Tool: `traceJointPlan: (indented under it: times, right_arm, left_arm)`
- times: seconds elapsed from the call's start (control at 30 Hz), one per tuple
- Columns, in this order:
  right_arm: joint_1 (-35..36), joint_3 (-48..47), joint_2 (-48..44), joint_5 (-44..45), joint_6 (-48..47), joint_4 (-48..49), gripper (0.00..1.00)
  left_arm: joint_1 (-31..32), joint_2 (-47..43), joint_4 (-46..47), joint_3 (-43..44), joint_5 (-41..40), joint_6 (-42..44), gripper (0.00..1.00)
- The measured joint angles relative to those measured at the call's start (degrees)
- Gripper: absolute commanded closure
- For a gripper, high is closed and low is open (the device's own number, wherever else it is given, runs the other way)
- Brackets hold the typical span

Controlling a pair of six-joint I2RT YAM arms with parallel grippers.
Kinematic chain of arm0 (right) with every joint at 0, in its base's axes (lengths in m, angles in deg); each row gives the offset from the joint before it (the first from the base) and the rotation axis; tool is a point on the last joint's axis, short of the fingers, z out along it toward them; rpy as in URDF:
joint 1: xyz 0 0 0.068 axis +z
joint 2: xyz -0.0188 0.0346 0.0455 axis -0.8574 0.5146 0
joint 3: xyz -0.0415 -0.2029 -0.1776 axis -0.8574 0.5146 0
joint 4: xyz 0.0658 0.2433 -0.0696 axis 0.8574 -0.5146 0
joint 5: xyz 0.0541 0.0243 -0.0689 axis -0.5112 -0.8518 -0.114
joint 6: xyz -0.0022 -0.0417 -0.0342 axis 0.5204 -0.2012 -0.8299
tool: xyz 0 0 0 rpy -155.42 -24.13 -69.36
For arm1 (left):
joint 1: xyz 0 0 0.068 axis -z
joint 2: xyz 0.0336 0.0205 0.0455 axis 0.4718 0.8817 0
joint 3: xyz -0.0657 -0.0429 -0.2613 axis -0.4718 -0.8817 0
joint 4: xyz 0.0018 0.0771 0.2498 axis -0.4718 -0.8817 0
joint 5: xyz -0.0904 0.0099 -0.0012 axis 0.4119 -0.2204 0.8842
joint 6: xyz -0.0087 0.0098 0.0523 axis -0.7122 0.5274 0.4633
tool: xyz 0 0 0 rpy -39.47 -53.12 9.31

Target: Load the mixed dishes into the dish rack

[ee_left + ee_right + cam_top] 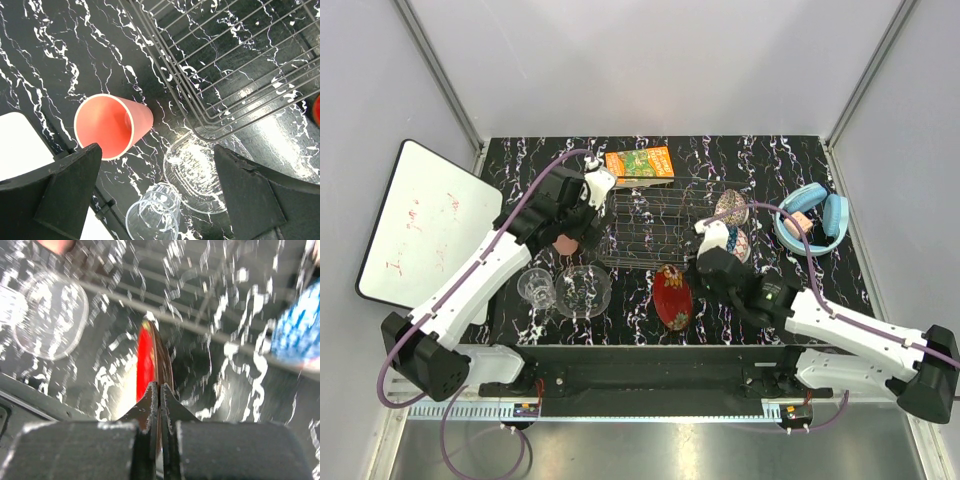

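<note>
Left jaws: spread wide, holding nothing, over salmon-pink cup (112,127) (upright, mouth toward the wrist camera) on the tabletop (45,65), just outside a corner of the dish rack (650,228). Clear glass bowl (192,175) and clear drinking glass (152,217) lie near the cup. Right jaws: pressed together on the rim of red floral plate (145,360), edge-on to the wrist camera, outside the rack's near side.

Blurred: red floral plate (145,360), possibly edge-on.
</note>
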Motion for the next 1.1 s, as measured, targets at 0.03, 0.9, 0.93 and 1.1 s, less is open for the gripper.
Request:
traceJointPlan:
  times: [0.03, 0.9, 0.93, 1.1]
  right_arm:
    - [0.0, -1.55, 0.44, 0.15, -1.62, 0.04, 1.0]
    - [-0.85, 9.7, -8.92, 0.07, 24.55, -8.5, 0.16]
    - [-2.05, 10.69, -8.96, -0.68, 27.26, -9.64, 0.16]
    - [-9.84, 15.06, -8.7, -4.37, 37.22, -11.96, 0.17]
  left_arm:
    - [0.0, 0.28, -0.02, 0.0, 0.0, -0.02, 0.01]
    - [1.97, -0.22, 0.44, -0.9, 1.27, 1.4, 0.01]
    - [2.14, -0.22, 0.39, -0.9, 1.27, 1.62, 0.01]
    - [2.16, -0.2, 0.22, -0.68, 0.87, 2.25, 0.01]
